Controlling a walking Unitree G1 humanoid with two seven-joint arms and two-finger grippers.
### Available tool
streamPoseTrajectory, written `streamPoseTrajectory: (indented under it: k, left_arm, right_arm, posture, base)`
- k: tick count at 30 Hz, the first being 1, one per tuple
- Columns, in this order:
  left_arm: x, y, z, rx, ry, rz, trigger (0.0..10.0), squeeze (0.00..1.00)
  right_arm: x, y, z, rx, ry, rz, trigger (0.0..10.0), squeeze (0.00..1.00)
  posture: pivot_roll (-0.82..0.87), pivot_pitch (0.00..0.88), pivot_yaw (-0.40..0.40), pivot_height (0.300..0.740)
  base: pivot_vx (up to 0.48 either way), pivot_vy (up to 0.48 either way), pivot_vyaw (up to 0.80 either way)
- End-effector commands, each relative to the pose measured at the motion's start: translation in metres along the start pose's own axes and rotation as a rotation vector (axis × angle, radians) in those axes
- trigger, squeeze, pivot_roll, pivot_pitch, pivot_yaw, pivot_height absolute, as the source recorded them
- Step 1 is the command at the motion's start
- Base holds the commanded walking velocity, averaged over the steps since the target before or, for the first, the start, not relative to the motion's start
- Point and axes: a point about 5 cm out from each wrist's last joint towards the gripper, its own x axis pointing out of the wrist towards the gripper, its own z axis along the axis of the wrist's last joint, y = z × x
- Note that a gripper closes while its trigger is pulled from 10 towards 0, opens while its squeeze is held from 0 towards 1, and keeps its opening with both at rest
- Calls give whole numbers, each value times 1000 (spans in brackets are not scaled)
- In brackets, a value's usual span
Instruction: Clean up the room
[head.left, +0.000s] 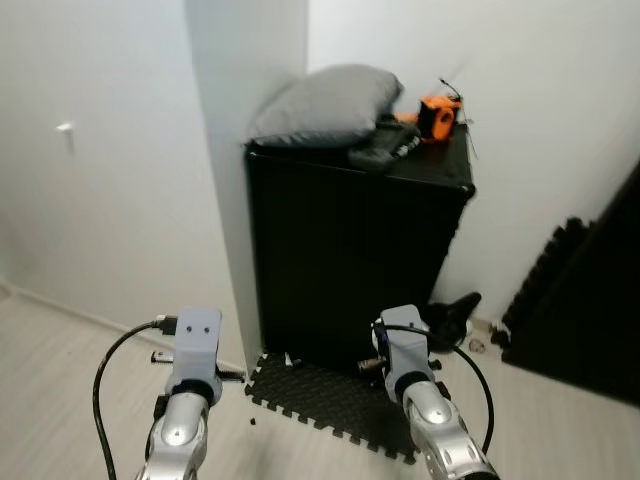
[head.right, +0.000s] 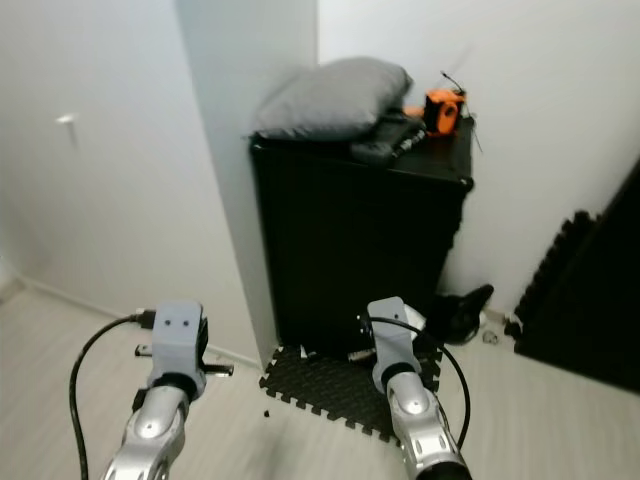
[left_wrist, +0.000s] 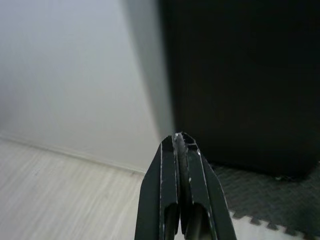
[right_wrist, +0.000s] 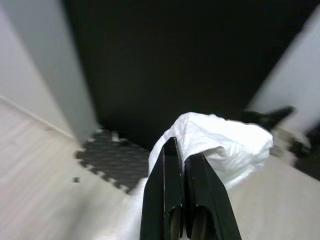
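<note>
So I'm standing in the corner facing the black cabinet (head.left: 350, 260), both arms held out low in front of me. My right gripper (right_wrist: 182, 150) has its two fingers pressed flat together on a pinch of a white cloth, which bunches up just past the fingertips and hangs in front of the cabinet's dark face. My guess is that's a cloth I've picked up for the cleanup, so it makes sense I'm keeping it clamped tight and carried out front. My left gripper (left_wrist: 180, 145) is closed too, fingers together with nothing between them as far as I can see, pointed at the foot of the cabinet where the wall meets the wood floor; it's probably kept free for picking things up. On top of the cabinet there's a grey pillow (head.left: 325, 105), with a black gadget (head.left: 385, 145) and an orange tool (head.left: 438, 115) just beside it. A dark foam mat (head.left: 330, 400) lies on the floor under the cabinet's front edge, with a few small crumbs near its corner, and some black odds and ends (head.left: 455, 315) sit by the wall on my right. Those floor bits look like the likely next targets.
</note>
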Motion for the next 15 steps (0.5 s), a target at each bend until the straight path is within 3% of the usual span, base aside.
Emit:
streamPoseTrajectory:
  k: [1,15]
  left_arm:
    - [-1,0,-2,7,12,-2,10000,0]
    - [-2,-2,-2,3,14,-13,10000,0]
  right_arm:
    - [-1,1,-1,22,8,-4,10000,0]
    - [2,-3,0,-25,7,-37,10000,0]
  posture:
    - [-13,99,16,740]
    - [-13,94,15,740]
  base:
    - [0,0,-800]
    - [0,0,-800]
